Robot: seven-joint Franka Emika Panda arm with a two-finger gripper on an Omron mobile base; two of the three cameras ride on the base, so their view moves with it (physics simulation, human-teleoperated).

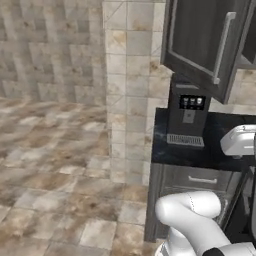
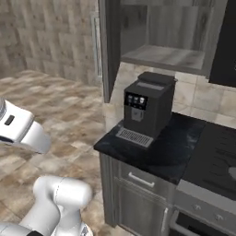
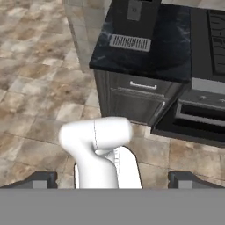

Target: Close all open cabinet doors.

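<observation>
Dark grey-brown wood cabinet door [image 1: 207, 42] swung wide open above black coffee machine [image 2: 147, 109]; needs push shut. Claw [image 3: 112, 181] released, nothing held, far from door.

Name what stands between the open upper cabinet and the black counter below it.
The black coffee machine stands on the counter under the open cabinet, seen in the right base view.

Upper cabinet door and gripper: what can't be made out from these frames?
- Upper cabinet door: swung open; the left base view's top edge crops it, hinge side unseen.
- Same door in the right base view: seen edge-on, face hidden.
- Open cabinet interior: top cut off, upper shelves unseen.
- Gripper: fingertips are wide apart, jaws open.
- Lower cabinet: whether its door is ajar is unclear.
</observation>
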